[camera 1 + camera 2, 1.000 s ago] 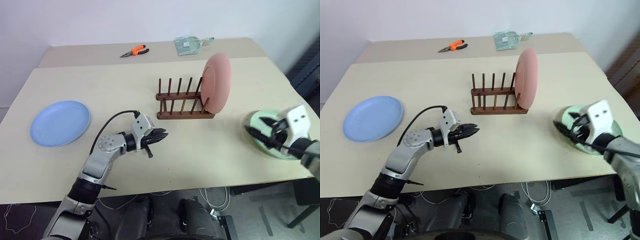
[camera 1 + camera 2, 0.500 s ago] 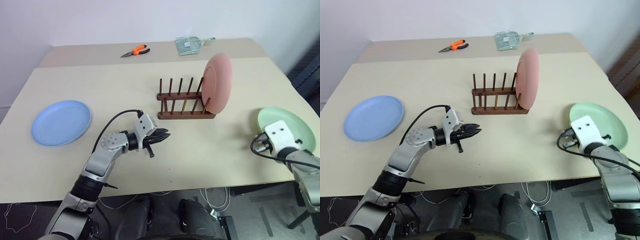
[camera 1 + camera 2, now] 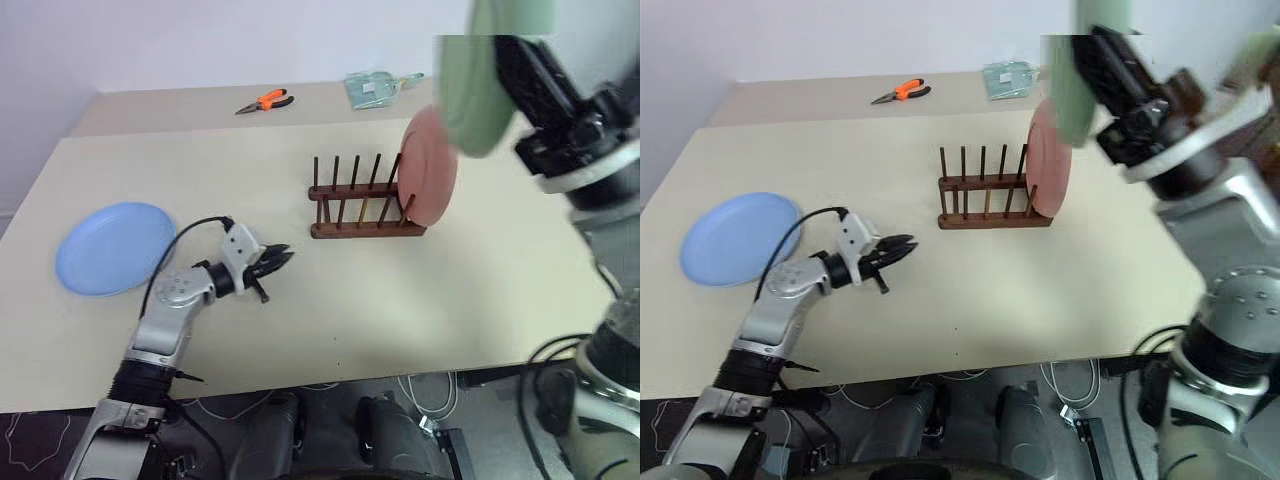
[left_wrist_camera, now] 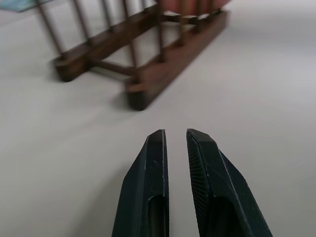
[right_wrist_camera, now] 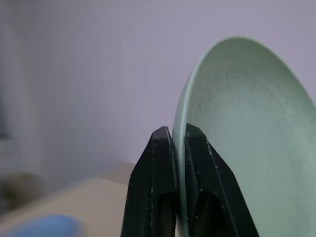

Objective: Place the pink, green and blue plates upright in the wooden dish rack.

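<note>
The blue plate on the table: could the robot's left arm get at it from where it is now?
Probably yes. The blue plate lies flat with bare table between it and the left gripper, which holds nothing, though that gripper points away, toward the wooden dish rack.

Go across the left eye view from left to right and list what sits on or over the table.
blue plate → left gripper → wooden dish rack → pink plate standing in the rack's right end → green plate held up by its rim in the right gripper.
</note>
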Tool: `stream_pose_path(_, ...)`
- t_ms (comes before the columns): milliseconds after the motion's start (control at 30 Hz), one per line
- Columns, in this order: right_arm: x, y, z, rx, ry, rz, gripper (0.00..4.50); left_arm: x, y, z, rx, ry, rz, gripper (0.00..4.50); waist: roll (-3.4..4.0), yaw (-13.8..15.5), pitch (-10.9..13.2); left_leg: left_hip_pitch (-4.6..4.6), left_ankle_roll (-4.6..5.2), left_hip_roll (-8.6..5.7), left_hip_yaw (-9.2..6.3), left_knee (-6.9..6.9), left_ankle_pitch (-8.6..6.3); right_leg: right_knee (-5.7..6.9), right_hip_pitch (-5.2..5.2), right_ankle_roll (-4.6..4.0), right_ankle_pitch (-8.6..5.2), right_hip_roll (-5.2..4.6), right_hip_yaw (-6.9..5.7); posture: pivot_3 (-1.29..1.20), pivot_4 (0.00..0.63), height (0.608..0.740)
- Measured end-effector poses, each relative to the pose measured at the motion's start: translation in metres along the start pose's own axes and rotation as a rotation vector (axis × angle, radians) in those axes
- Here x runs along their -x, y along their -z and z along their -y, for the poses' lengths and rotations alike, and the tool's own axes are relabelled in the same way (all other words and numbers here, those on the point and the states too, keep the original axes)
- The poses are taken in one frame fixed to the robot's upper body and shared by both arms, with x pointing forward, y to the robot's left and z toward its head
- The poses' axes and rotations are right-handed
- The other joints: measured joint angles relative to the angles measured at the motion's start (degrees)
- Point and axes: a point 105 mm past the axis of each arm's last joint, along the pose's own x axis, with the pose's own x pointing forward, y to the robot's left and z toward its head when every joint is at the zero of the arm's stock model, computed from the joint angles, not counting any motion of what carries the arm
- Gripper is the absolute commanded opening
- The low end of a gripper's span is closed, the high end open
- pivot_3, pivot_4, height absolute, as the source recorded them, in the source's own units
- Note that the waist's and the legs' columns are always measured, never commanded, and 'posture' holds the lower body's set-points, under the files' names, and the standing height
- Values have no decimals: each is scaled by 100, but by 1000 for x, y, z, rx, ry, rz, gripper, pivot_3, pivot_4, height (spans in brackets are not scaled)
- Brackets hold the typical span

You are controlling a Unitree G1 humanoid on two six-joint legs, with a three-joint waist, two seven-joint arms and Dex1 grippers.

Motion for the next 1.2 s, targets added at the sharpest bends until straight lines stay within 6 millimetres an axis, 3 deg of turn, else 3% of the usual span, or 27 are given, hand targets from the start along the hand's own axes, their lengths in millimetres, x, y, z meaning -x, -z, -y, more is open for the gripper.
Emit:
stream_pose_path(133, -16, 42, -1, -188, 48, -86, 55, 6, -3, -5, 5, 0, 5, 648, 0, 7, 0, -6, 1, -14, 3, 0, 0, -1, -5, 1, 1, -11, -1, 0, 150, 719)
stream_pose_path(267, -18, 73, 36, -227, 221, -162, 55, 9, 0, -3, 8, 17, -18, 648, -2, 5, -1, -6, 4, -19, 8, 2, -2, 0, -7, 0, 2, -14, -1, 0, 150, 719)
stream_pose_path(333, -17, 82, 52, -238, 287, -176, 55, 10, 0, 0, 10, 22, -16, 648, -2, -2, -1, -6, 4, -18, 8, -3, -2, 3, -11, 2, 3, -13, -1, 0, 150, 719)
stream_pose_path(533, -18, 91, 74, -264, 356, -191, 55, 6, -4, 10, 15, 48, -2, 648, -1, -17, 0, -6, 3, -16, 8, -8, -2, 7, -15, 9, 7, -10, -1, 0, 150, 719)
stream_pose_path(633, -17, 97, 85, -280, 388, -211, 968, 6, -4, 13, 19, 56, -7, 648, 0, -19, 0, -6, 3, -16, 8, -8, -2, 7, -15, 4, 4, -10, -1, 0, 150, 719)
stream_pose_path(733, -18, 98, 94, -258, 408, -224, 2409, 6, -4, 15, 21, 59, -8, 648, 1, -22, 1, -6, 3, -16, 9, -9, -2, 7, -16, 5, 5, -10, -1, 0, 150, 719)
stream_pose_path(800, -20, 95, 96, -188, 410, -237, 3467, 6, -3, 16, 39, 64, -12, 1175, 3, -26, 2, -6, 3, -16, 9, -8, -2, 7, -17, 5, 5, -10, -2, 0, 150, 719)
stream_pose_path(833, -21, 92, 98, -120, 409, -249, 3477, 6, -2, 16, 56, 68, -9, 1495, 3, -22, 2, -7, 3, -16, 10, -8, -2, 7, -17, 4, 4, -10, -2, 0, 150, 719)
stream_pose_path(1033, -29, 51, 93, 436, 314, -296, 3477, 10, -13, 8, 120, 17, 46, 4436, 3, -7, 3, -8, 3, -16, 12, -7, -2, 5, -17, 5, 4, -8, -3, 0, 150, 719)
stream_pose_path(1100, -28, 43, 91, 570, 287, -319, 3477, 13, -16, -1, 125, -42, 62, 4436, 3, -5, 3, -8, 3, -16, 12, -6, -2, 5, -17, 5, 4, -8, -3, 0, 150, 719)
stream_pose_path(1200, -24, 39, 86, 743, 206, -392, 4335, 20, -24, -29, 148, -218, 107, 4500, -1, 1, 5, -8, 3, -15, 12, -3, -2, 6, -17, 12, 7, -6, -4, 0, 150, 719)
